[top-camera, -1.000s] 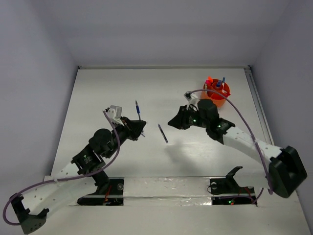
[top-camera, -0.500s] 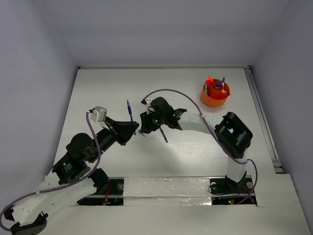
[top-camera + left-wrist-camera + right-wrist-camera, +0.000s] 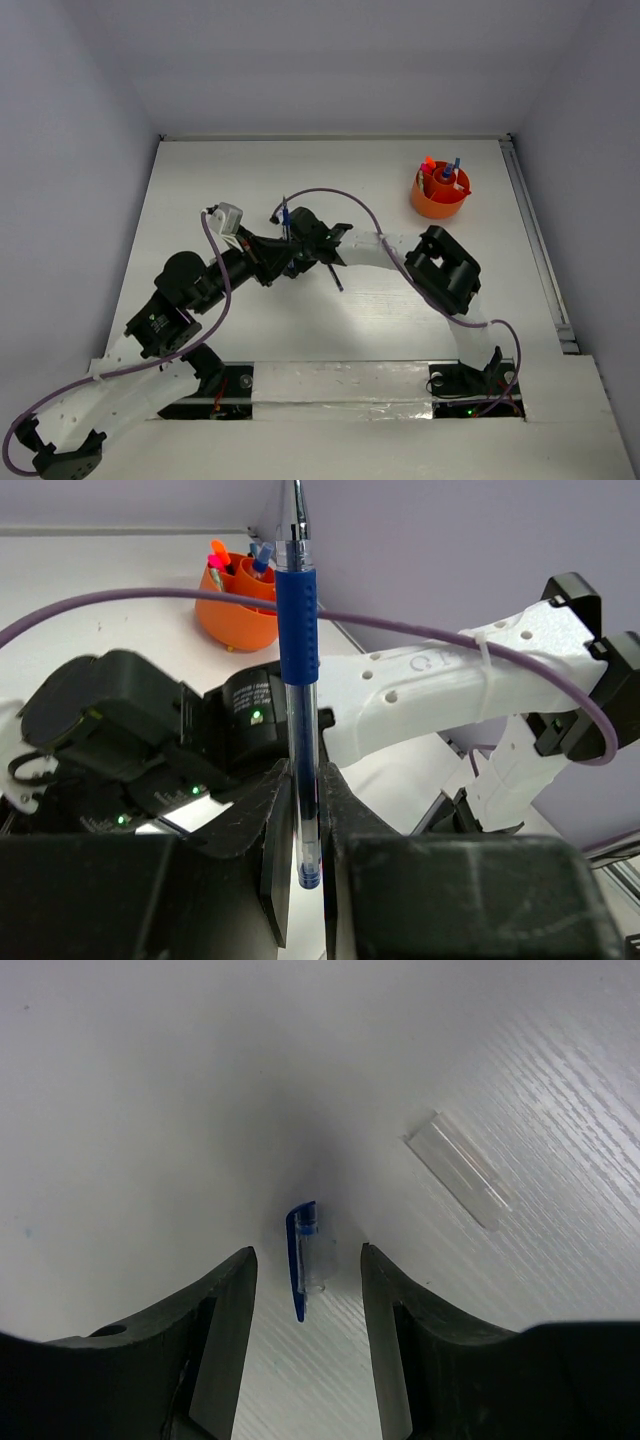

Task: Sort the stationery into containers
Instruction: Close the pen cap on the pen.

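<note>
My left gripper (image 3: 279, 247) is shut on a blue pen (image 3: 285, 217) and holds it upright above the table; in the left wrist view the pen (image 3: 299, 650) stands between the jaws of this gripper (image 3: 305, 852). My right gripper (image 3: 296, 262) is open, right beside the left one. In the right wrist view, the right gripper (image 3: 306, 1272) hangs low over a small blue pen cap (image 3: 303, 1268) lying between the jaws, untouched. A dark purple pen (image 3: 334, 273) lies on the table. The orange cup (image 3: 441, 193) holds several pens at the back right and also shows in the left wrist view (image 3: 236, 604).
A clear plastic tube (image 3: 458, 1169) lies on the table just beyond the cap. The right arm's white link (image 3: 430, 690) and purple cable (image 3: 345, 200) cross close in front of the left gripper. Grey walls close in the table's left, back and right.
The right arm has swung from near the cup leftward to the middle, ending beside the left gripper. The left gripper dipped left, then came back right, still holding the blue pen.
</note>
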`<state>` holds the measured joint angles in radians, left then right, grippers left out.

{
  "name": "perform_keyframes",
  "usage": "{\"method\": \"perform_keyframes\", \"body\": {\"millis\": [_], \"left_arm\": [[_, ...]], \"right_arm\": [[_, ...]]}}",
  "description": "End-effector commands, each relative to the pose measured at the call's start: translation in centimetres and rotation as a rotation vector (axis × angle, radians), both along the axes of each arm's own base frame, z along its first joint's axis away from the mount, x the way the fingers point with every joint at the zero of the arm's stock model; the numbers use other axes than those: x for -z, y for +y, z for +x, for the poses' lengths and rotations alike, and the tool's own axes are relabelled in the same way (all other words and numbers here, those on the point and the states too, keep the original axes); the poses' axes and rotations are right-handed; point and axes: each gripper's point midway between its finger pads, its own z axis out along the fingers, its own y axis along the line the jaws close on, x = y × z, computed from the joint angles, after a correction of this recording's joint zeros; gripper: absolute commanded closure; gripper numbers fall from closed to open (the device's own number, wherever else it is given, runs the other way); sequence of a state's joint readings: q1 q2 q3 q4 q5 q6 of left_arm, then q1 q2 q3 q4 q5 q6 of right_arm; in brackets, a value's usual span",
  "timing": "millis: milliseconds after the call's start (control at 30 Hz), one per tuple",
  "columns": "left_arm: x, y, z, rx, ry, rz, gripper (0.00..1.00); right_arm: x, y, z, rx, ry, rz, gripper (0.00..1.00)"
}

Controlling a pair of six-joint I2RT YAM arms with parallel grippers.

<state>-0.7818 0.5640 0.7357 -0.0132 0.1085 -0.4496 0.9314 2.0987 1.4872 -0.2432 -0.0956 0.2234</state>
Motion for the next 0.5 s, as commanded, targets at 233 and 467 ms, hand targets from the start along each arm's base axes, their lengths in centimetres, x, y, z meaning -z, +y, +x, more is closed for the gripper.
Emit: {"method": "perform_keyframes", "body": {"millis": [233,467], "left_arm": [[-4.0,-0.4,-0.8,0.077,-0.113,-0.089,1.00],[-3.4,-0.5,-0.5,0.070,-0.100,-0.084,1.00]], "right_arm": [[1.5,1.2,-0.1,-0.037,-0.084,-0.128,0.53],[2.4,0.3,0.0,-0.034,-0.119,-0.226,0.65]]}}
